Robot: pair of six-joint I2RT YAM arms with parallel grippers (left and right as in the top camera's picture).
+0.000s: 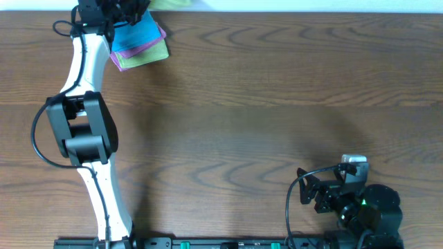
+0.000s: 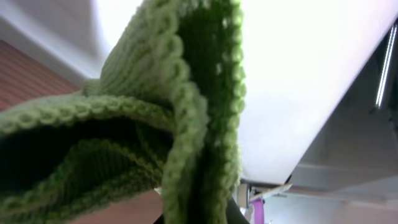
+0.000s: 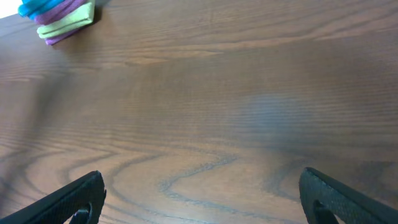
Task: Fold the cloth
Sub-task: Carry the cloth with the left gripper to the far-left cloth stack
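Your left gripper (image 1: 114, 12) has the cloth (image 2: 155, 93) bunched right against its fingers, whose grip you cannot tell, while your right gripper (image 3: 202, 185) holds its fingers wide apart, far from it.

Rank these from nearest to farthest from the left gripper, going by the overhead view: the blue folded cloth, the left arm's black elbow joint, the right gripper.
1. blue folded cloth: right beside the left gripper, at the top left of the view.
2. black elbow joint: further down the left side, about mid-height.
3. right gripper: far across, at the bottom right.
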